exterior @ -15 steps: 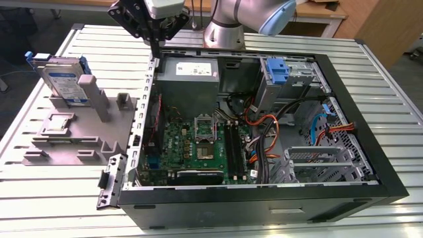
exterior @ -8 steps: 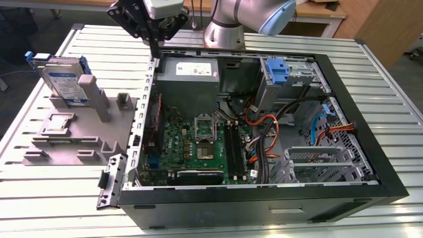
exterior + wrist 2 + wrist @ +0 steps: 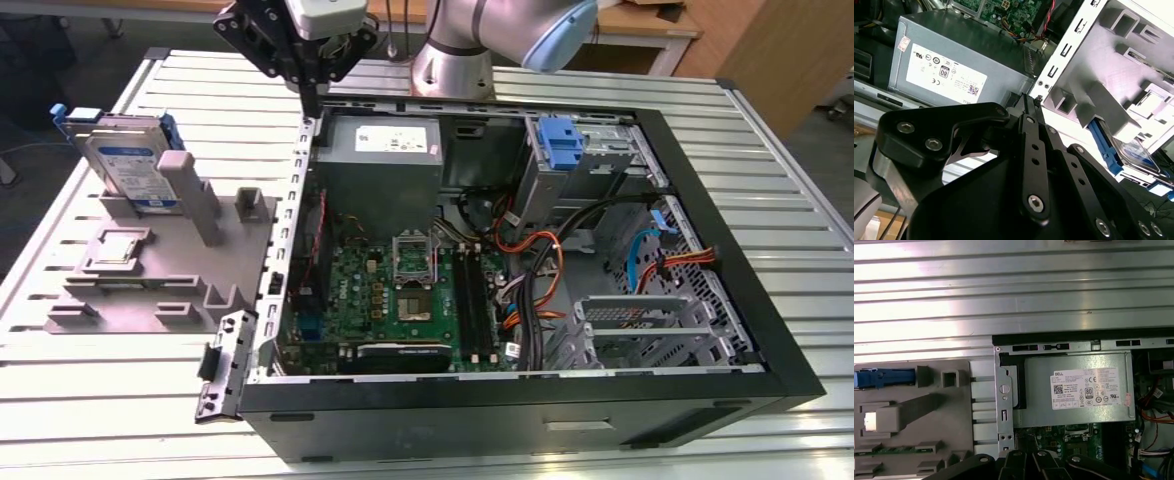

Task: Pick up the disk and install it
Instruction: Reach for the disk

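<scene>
Ribbed table (image 3: 747,130) with open computer case (image 3: 534,400) and grey fixture (image 3: 147,290): your gripper (image 3: 310,105), closed and empty, hangs over the case corner, the disk (image 3: 134,165) upright in the fixture well apart below it; pick-up is unbegun, calling for opened jaws.

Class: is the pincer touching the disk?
Apart. The exterior view shows the pincer by the case corner, clear of the disk standing in the holder.

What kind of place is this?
Likely a robotics lab or test bench: a robot arm works by an open computer case on a slatted metal table, beside a grey fixture holding the disk.
</scene>
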Available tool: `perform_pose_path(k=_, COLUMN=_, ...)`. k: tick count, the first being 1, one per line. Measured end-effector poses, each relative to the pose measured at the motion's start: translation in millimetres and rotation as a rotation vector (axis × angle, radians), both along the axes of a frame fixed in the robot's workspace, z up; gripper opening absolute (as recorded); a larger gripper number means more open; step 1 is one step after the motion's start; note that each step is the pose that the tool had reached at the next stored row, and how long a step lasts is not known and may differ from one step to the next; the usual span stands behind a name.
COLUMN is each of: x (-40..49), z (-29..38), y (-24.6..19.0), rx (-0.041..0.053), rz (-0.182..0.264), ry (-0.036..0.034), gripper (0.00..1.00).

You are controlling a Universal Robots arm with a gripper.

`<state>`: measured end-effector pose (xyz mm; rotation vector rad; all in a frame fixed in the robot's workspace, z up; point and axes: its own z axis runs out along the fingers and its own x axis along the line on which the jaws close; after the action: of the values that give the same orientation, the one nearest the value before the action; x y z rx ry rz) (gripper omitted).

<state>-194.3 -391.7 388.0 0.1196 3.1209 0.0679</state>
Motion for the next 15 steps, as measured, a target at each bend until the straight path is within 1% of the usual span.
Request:
perform_pose_path(k=1, x=-0.1, z=0.0, y=0.0, rx=0.0, rz=0.0, ry=0.0002, gripper=0.1)
perform_pose_path(k=2, x=-2.4, z=-1.3, y=0.0, rx=0.0, rz=0.0, ry=0.0051, gripper=0.1)
perform_pose_path(k=3, x=-4.9, z=-2.4, y=0.0, rx=0.0001, rz=0.0, ry=0.0085, gripper=0.1)
perform_pose_path(k=15, x=-7.2, z=-2.7, y=0.0, rx=0.0001, rz=0.0, ry=0.0089, gripper=0.1)
